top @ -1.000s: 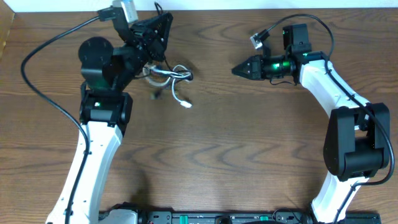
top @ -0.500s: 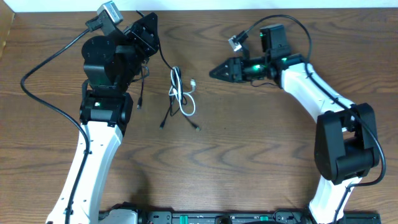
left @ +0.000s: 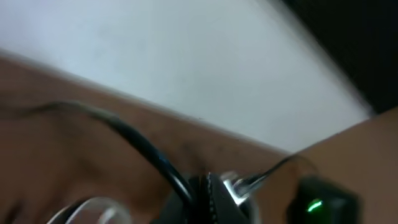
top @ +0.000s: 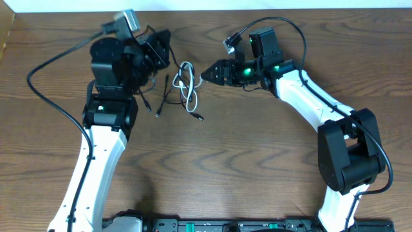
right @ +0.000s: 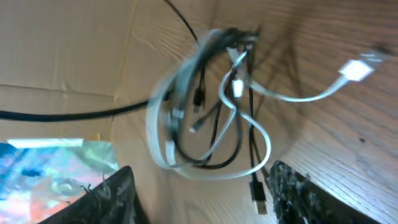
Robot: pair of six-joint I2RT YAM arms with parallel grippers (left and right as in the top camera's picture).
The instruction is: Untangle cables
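Observation:
The cables hang in one tangle [top: 185, 85] above the wooden table between my two grippers. The white cable [top: 190, 90] loops through the black cable [top: 162, 98]. My left gripper [top: 166, 57] is at the tangle's upper left. In the left wrist view that left gripper [left: 210, 200] is shut, with the black cable [left: 144, 150] pinched at its tip. My right gripper [top: 205, 75] points left, just right of the tangle, and is open. The right wrist view shows the tangle [right: 211, 112] ahead of its spread fingers [right: 115, 194], with a white plug [right: 357, 69] and a black plug [right: 259, 194] hanging loose.
A thick black robot wire [top: 48, 90] arcs over the table at the far left. The table's back edge [top: 206, 8] runs close behind both grippers. A cardboard box corner [top: 6, 32] sits at the top left.
My right gripper has moved left up to the tangle and opened. The left gripper has turned, and the tangle has shifted and spread out beside it.

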